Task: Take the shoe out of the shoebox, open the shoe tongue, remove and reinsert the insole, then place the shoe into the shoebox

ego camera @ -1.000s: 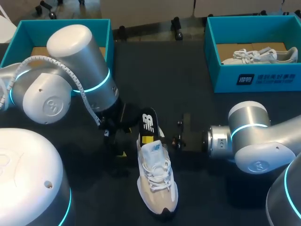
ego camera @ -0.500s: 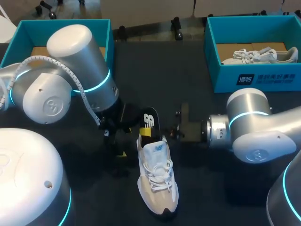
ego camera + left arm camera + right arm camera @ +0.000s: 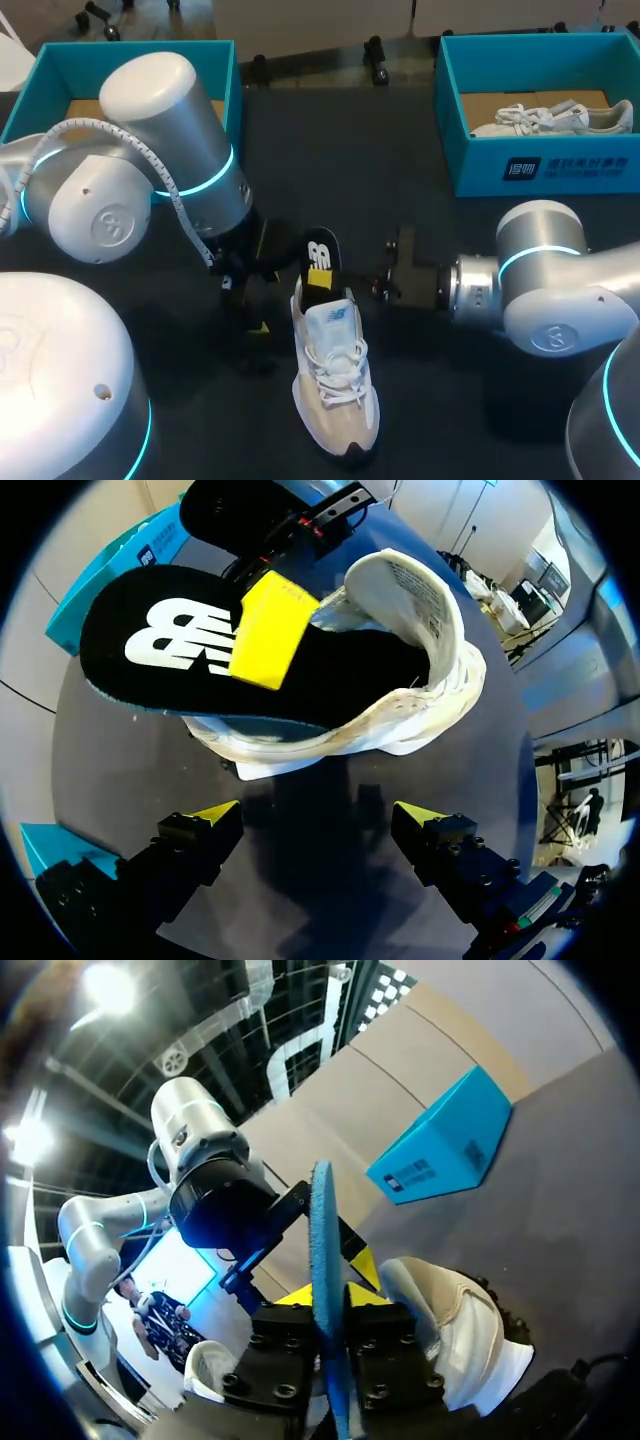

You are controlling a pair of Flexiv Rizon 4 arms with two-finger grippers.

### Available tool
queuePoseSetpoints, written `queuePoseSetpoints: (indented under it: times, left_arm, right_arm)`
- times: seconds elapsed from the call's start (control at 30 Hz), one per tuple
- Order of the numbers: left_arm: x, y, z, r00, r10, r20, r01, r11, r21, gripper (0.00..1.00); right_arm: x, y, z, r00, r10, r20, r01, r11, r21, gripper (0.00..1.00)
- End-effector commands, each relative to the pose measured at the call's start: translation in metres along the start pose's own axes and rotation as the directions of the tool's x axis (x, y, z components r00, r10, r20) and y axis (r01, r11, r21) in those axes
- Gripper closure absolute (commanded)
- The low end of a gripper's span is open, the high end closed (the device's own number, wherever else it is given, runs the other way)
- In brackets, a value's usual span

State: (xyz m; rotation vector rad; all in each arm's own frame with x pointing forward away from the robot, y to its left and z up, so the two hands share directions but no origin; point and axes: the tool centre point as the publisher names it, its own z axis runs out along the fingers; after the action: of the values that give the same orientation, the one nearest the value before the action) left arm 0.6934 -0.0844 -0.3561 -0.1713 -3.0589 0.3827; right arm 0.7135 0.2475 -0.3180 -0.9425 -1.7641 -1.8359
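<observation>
A white and beige shoe (image 3: 335,385) lies on the dark table, toe toward me. Its black insole (image 3: 320,250) sticks up out of the heel opening. My right gripper (image 3: 321,281) comes in from the right and is shut on the insole; in the right wrist view the insole (image 3: 322,1240) stands edge-on between its fingers, with the shoe (image 3: 460,1330) beside them. My left gripper (image 3: 318,815) is open just left of the shoe's heel (image 3: 420,680), with nothing between its fingers. One yellow fingertip (image 3: 265,630) of the right gripper presses on the insole (image 3: 160,650).
A teal shoebox (image 3: 60,60) stands at the back left behind my left arm. Another teal shoebox (image 3: 470,160) at the back right holds a second white shoe (image 3: 550,118). Dark table surface lies open between the boxes.
My right gripper's fingers stayed closed on the insole, and the right arm drew back slightly to the right. The insole shifted a little. The left arm stayed still.
</observation>
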Motion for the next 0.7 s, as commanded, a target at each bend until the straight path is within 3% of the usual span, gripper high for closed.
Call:
queuePoseSetpoints:
  times: [0.03,0.7]
  left_arm:
    - [0.000,0.000,0.000,1.000,0.000,0.002,0.000,1.000,-0.003,0.00]
    - [0.000,0.000,0.000,1.000,0.000,0.002,0.000,1.000,-0.003,0.00]
  right_arm:
    - [-0.008,0.001,0.000,1.000,0.008,-0.024,-0.008,1.000,0.005,1.00]
    - [-0.008,-0.045,0.004,0.986,0.166,-0.018,-0.165,0.986,0.015,1.00]
